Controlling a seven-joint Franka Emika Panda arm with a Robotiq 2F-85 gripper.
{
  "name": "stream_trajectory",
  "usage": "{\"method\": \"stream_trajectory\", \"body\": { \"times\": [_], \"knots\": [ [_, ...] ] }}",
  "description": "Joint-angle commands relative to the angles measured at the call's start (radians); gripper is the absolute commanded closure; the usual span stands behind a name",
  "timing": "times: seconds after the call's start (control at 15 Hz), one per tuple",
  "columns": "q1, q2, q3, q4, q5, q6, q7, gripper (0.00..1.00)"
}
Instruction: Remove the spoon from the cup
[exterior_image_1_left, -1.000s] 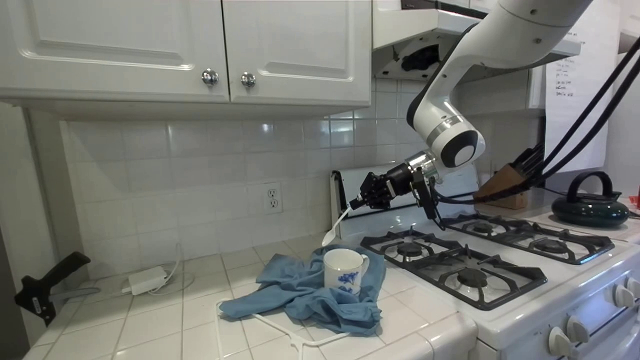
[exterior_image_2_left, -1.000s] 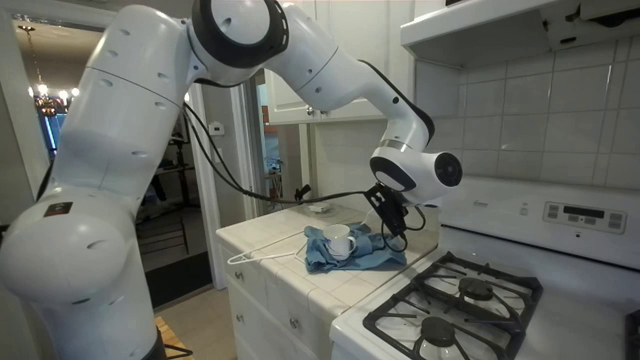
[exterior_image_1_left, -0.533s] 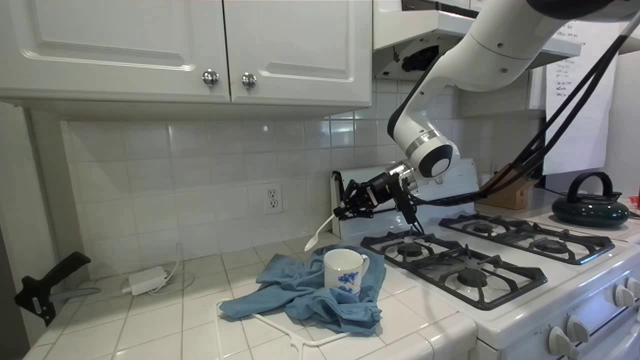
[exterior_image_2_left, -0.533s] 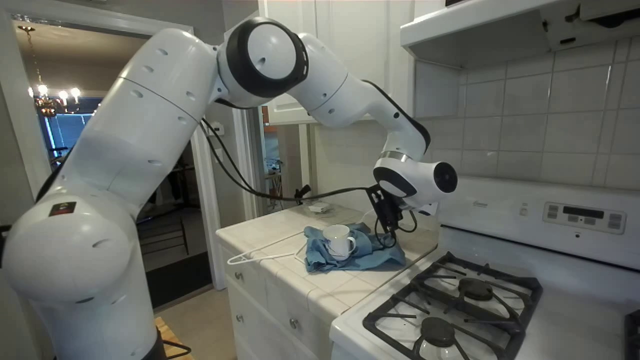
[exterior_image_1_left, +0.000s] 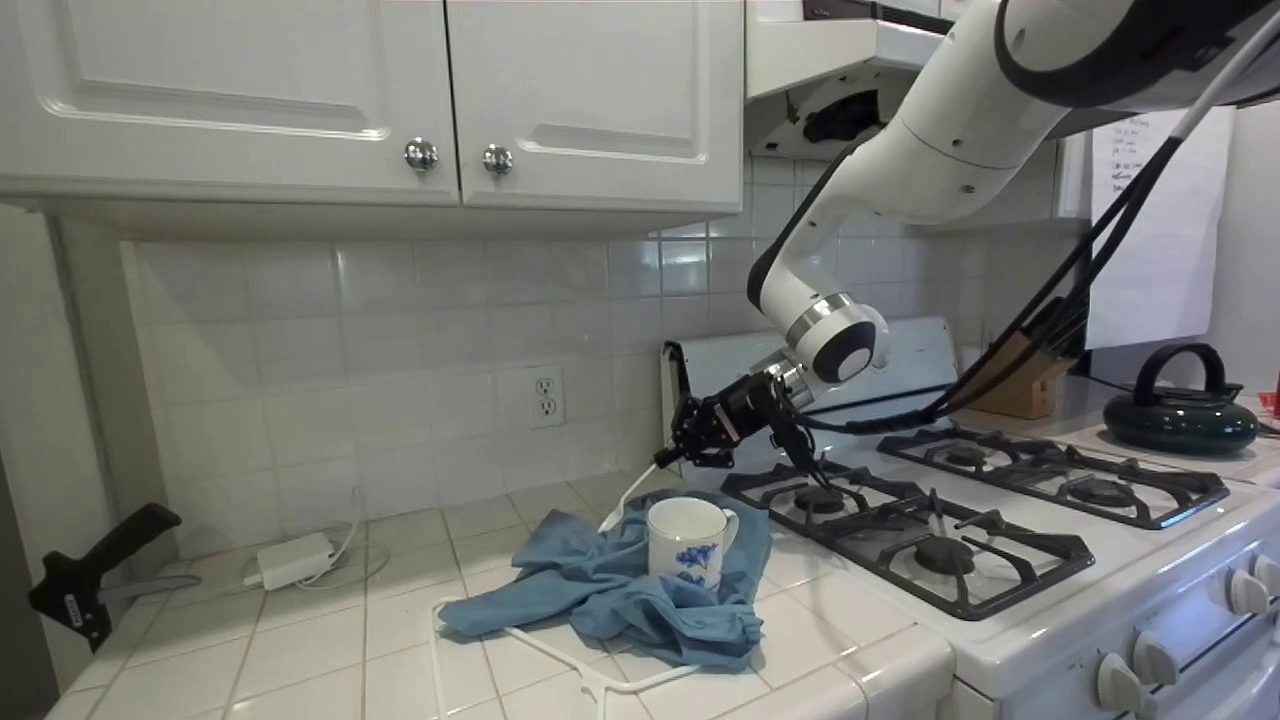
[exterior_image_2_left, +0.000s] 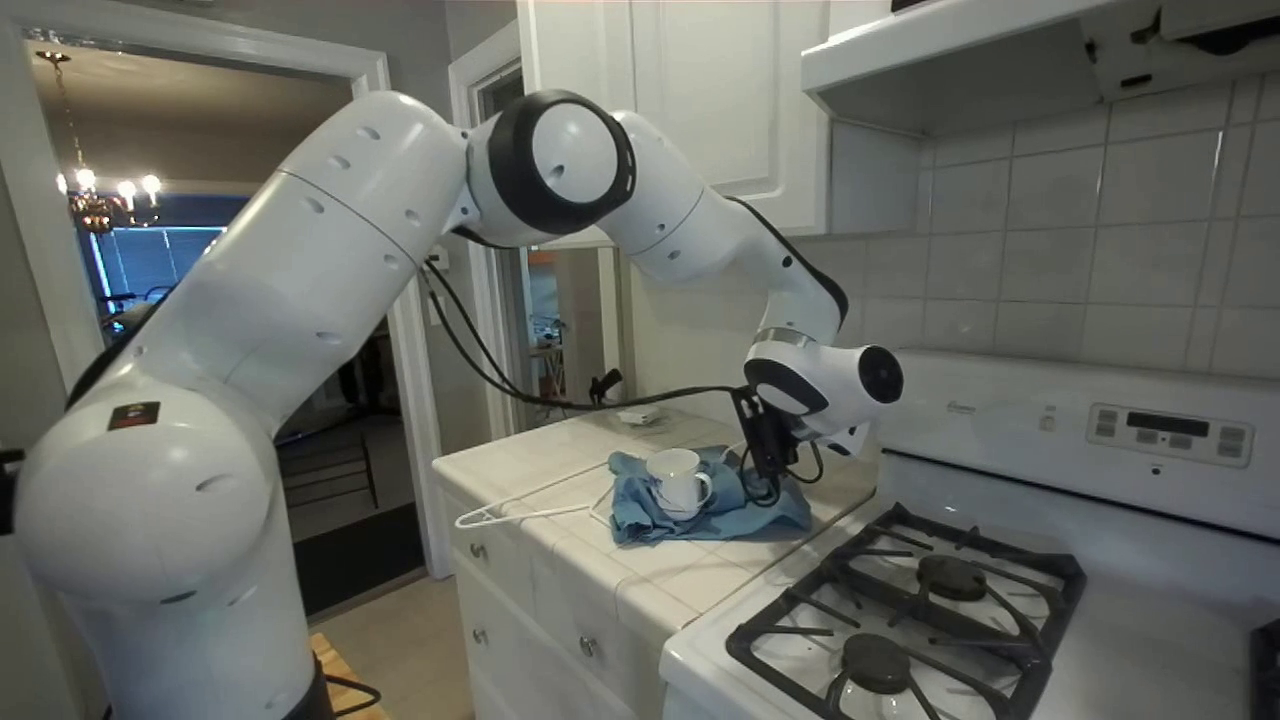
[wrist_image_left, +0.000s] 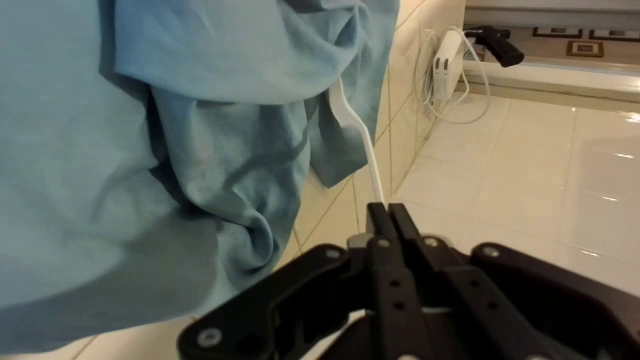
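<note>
Spoon (wrist_image_left: 366, 138) pinched btwn near-touching jaws.

Soft shadows across the blue cloth (wrist_image_left: 200, 135); small glare patches on wall tiles (exterior_image_1_left: 425, 365); lit chandelier (exterior_image_2_left: 95, 210)

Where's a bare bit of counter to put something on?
Bare tile lies between the white charger and blue cloth, with a smaller patch between cloth and gas stove. It's crowded around the mug: cloth underneath, hanger sticking out, and the gripper holding the spoon close by.
</note>
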Motion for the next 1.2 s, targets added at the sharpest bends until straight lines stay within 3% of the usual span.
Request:
{"method": "stream_trajectory", "body": {
  "times": [0.0, 0.27, 0.67, 0.8, 0.87, 0.93, 1.07, 1.13],
  "knots": [
    [0.032, 0.025, -0.013, 0.016, -0.095, 0.069, 0.078, 0.71],
    [0.088, -0.044, -0.028, -0.058, -0.264, 0.248, 0.115, 0.42],
    [0.16, -0.244, -0.027, -0.315, -0.65, 0.463, 0.254, 0.0],
    [0.178, -0.315, -0.03, -0.422, -0.802, 0.544, 0.331, 0.0],
    [0.256, -0.343, -0.109, -0.47, -0.829, 0.571, 0.347, 0.0],
    [0.231, -0.381, -0.082, -0.521, -0.948, 0.615, 0.419, 0.0],
    [0.284, -0.437, -0.148, -0.598, -1.1, 0.66, 0.531, 0.0],
    [0.353, -0.459, -0.225, -0.626, -1.145, 0.67, 0.574, 0.0]
  ]
}}
